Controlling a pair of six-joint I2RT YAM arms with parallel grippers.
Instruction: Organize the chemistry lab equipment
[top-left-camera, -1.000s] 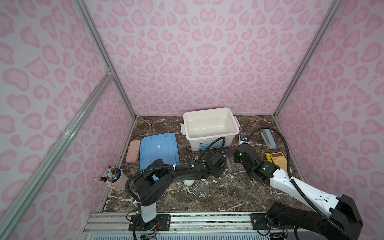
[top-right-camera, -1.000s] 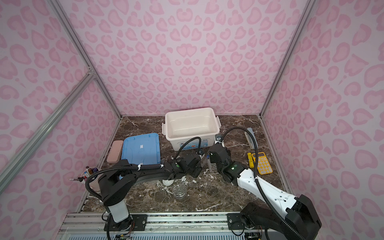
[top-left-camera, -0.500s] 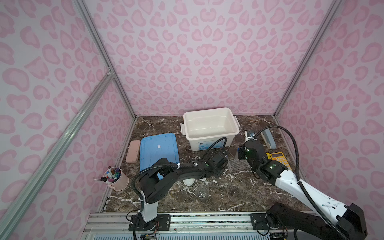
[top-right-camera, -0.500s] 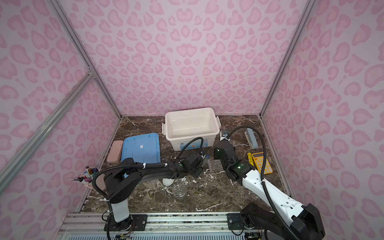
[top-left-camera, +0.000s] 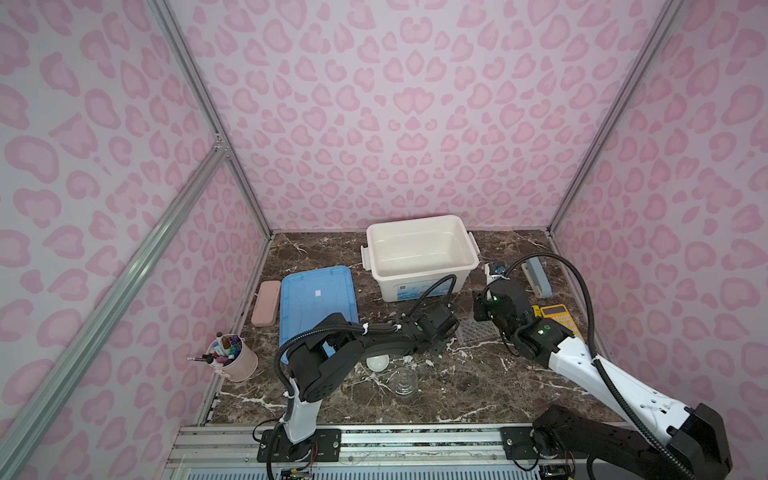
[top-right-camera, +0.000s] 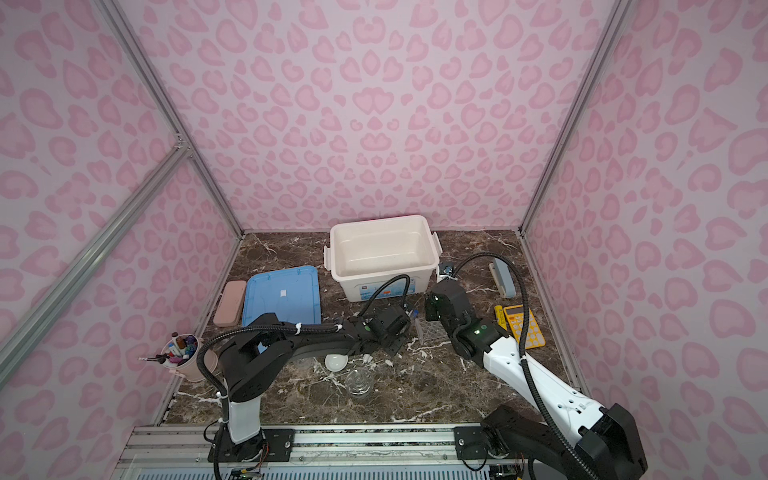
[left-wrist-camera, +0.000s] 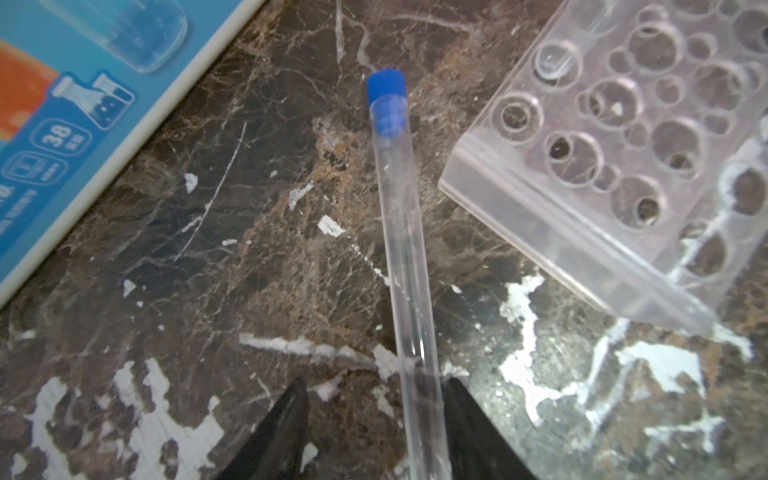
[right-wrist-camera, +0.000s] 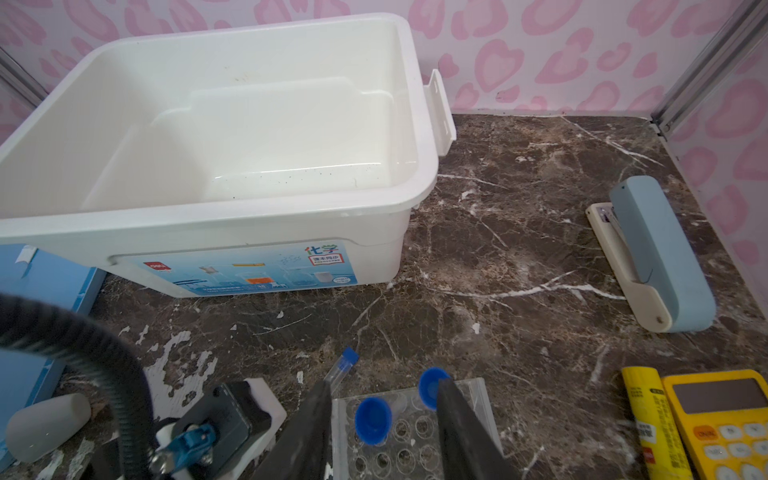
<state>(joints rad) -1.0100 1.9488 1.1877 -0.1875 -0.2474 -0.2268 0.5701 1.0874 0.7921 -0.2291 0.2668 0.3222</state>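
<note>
Right gripper (right-wrist-camera: 382, 384) still hovers above the rack (left-wrist-camera: 561, 239), fingers apart, empty; two capped tubes (right-wrist-camera: 372, 419) stand in it. The left gripper (left-wrist-camera: 376, 386) is narrowing round the third test tube (left-wrist-camera: 401, 232), which lies flat mid tabletop (left-wrist-camera: 208, 249) and is unpinched. Racking nearly done.

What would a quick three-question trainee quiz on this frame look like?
1. True or false: the white bin holds test tubes.
2. How many blue-capped tubes stand in the clear rack? A one, B two, C three.
3. What lies between the open jaws of the left gripper?
Key: 1 false, the bin is empty. 2 B. 3 the third test tube, lying flat beside the rack.
</note>
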